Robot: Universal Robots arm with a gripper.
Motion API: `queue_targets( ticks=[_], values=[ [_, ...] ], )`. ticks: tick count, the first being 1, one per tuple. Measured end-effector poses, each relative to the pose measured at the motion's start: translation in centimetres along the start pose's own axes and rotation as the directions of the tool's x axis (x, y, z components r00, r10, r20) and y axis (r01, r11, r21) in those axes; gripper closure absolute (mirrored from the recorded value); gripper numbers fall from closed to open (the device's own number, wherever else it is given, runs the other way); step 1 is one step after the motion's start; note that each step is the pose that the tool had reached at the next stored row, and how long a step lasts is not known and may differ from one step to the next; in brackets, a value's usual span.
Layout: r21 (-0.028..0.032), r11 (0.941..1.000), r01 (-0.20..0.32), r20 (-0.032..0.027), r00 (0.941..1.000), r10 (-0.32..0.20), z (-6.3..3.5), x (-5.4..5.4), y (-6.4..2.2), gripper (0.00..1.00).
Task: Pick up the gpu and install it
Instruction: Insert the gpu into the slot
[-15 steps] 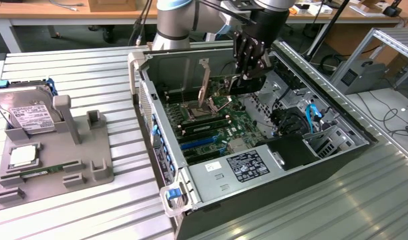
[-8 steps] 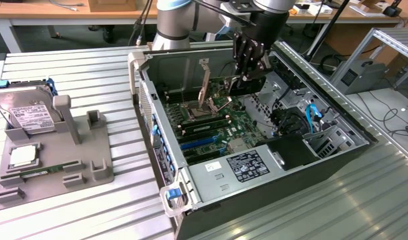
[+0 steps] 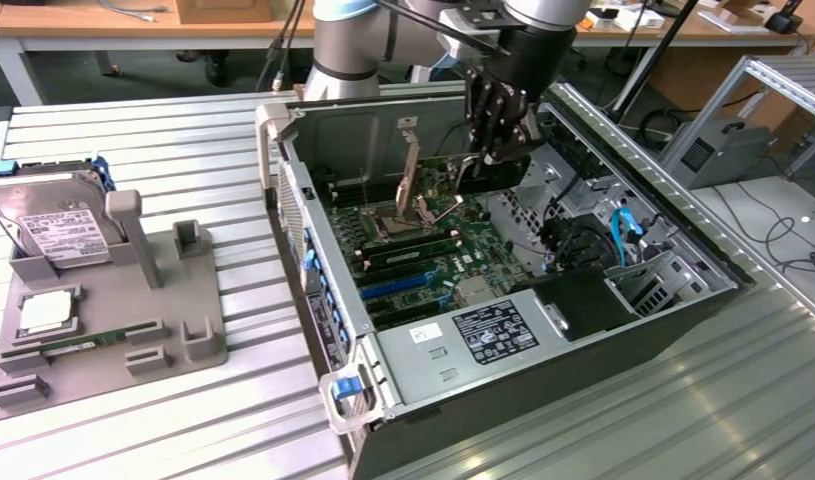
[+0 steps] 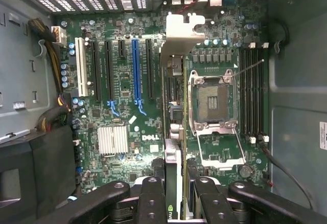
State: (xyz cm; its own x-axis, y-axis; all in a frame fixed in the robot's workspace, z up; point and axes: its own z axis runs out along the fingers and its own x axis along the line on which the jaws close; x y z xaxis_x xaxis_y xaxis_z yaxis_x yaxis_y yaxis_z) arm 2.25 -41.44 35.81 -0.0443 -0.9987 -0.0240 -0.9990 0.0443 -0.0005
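Jaws clamped on the gpu (image 4: 172, 111), inside the open computer case (image 3: 367, 125).

On the ribbed table (image 3: 140, 140) the case lies on its side with the motherboard (image 4: 127, 127) facing up. The arm (image 3: 347, 50) reaches down into it, and its black jaws grip one end of the gpu. The card is held edge-on over the board, between the row of expansion slots (image 4: 135, 70) and the open processor socket (image 4: 212, 98), with its silvery bracket (image 4: 185, 29) towards the case wall. I cannot tell whether it touches the board. At the exterior view's left, a grey tray (image 3: 194, 340) carries a hard drive (image 3: 47, 225) and a small square chip (image 3: 44, 315).
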Motion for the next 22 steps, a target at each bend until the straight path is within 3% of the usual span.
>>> queue_targets(
  ticks=[22],
  values=[
    [0.0000, 1.0000, 0.000, -0.0001, 1.0000, 0.000, 1.19, 0.2, -0.01, 0.73]
  ],
)
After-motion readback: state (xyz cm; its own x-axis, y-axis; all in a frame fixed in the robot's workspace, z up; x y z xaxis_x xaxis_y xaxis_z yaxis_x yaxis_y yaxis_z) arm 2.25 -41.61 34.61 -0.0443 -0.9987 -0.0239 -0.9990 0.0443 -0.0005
